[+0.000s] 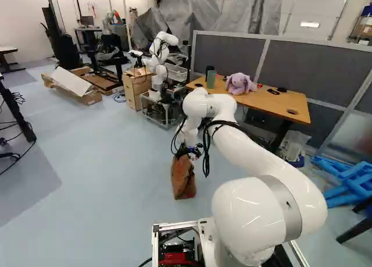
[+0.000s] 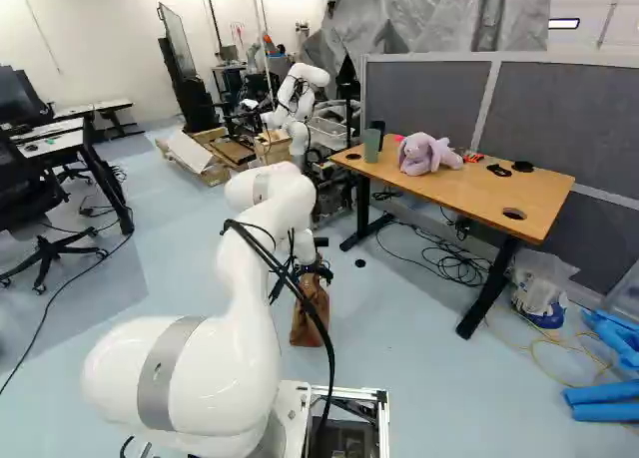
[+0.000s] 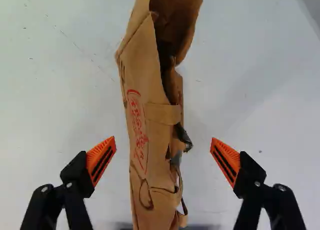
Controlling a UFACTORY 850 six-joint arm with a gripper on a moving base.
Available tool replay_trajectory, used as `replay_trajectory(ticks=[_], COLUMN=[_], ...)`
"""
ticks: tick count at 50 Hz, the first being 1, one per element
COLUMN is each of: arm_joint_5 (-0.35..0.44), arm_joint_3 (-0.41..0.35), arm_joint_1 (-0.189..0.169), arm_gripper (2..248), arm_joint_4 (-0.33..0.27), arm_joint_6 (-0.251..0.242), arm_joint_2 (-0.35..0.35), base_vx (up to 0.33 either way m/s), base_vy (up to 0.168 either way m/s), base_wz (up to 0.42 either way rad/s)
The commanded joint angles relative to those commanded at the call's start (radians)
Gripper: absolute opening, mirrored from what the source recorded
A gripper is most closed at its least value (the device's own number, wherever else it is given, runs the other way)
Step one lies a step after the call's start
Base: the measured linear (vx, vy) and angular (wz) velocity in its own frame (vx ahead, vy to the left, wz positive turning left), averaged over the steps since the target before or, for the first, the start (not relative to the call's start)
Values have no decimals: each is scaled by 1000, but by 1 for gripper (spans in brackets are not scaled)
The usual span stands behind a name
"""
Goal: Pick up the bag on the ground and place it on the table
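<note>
Pale floor (image 1: 116, 180), pincer (image 2: 317, 269) wide over bag (image 3: 156, 150)

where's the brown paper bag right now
The brown paper bag is on the floor under the gripper, between its open fingers in the wrist view; in the right base view it shows left of the table.

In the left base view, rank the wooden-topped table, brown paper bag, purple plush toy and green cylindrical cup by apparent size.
1. Table
2. Bag
3. Toy
4. Cup
The bag is nearer the camera, making true rank unsure.
</note>
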State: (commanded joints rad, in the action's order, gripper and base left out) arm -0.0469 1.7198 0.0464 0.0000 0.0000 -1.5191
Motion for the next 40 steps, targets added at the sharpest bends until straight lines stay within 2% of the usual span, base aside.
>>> replay_trajectory(ticks=[23,24,28,29,33,34,39,40], arm_joint_5=[0,0,0,0,0,0,0,0], arm_joint_3=[86,89,96,97,100,100,101,101], arm_joint_1=[0,0,0,0,0,0,0,0], arm_gripper=[247,239,239,203,203,165,165,127], arm_joint_4=[0,0,0,0,0,0,0,0], arm_joint_6=[0,0,0,0,0,0,0,0], arm_joint_2=[-88,-91,-98,-99,-102,-102,-103,-103], base_vx=[0,0,0,0,0,0,0,0], base_vy=[0,0,0,0,0,0,0,0], base_wz=[0,0,0,0,0,0,0,0])
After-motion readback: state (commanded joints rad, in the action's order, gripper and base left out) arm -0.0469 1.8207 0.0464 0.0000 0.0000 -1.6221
